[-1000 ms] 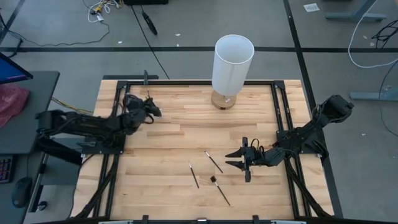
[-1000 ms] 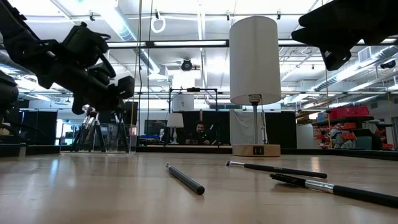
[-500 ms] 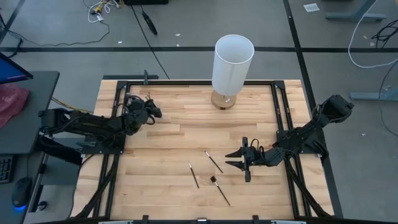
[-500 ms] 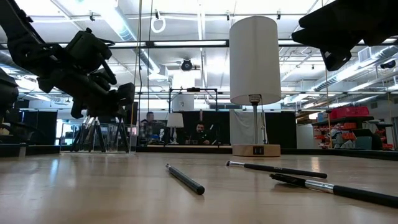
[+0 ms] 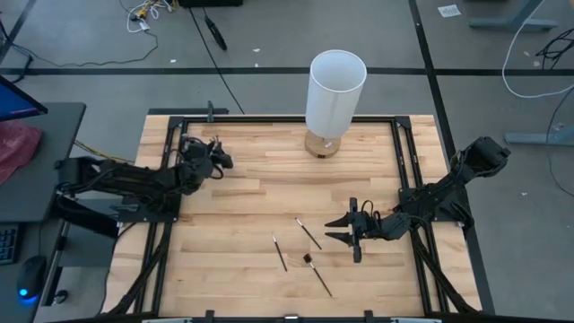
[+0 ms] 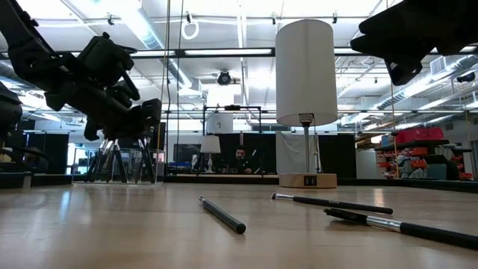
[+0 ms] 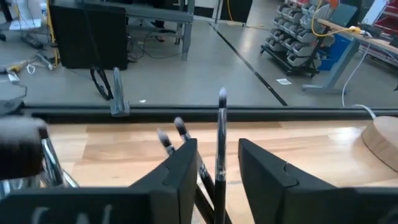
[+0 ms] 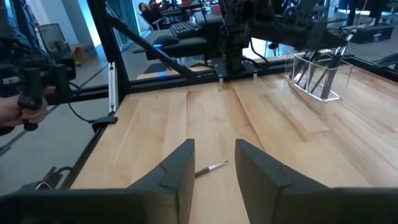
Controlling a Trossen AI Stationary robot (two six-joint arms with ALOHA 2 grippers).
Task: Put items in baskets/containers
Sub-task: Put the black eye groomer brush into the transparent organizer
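Note:
Three thin dark brushes lie flat on the table near its front: one [image 5: 280,253], one [image 5: 308,233] and one [image 5: 317,274]. My right gripper [image 5: 345,231] hovers open just right of them, and one brush [image 8: 211,168] lies beyond its fingers. The see-through container [image 8: 317,81] stands at the far left with several brushes upright in it. My left gripper [image 5: 218,158] hangs open over it. One upright brush [image 7: 221,118] rises between its fingers with a gap on each side. Other brush heads [image 7: 180,127] stand beside it.
A tall white cylinder lamp [image 5: 336,90] on a wooden base [image 6: 306,180] stands at the far middle of the table. Black frame rails [image 5: 269,115] run round the table edges. Bare wood [image 5: 260,193] lies between the container and the loose brushes.
My left gripper has stayed in place above the container. The right arm and the three loose brushes have kept still.

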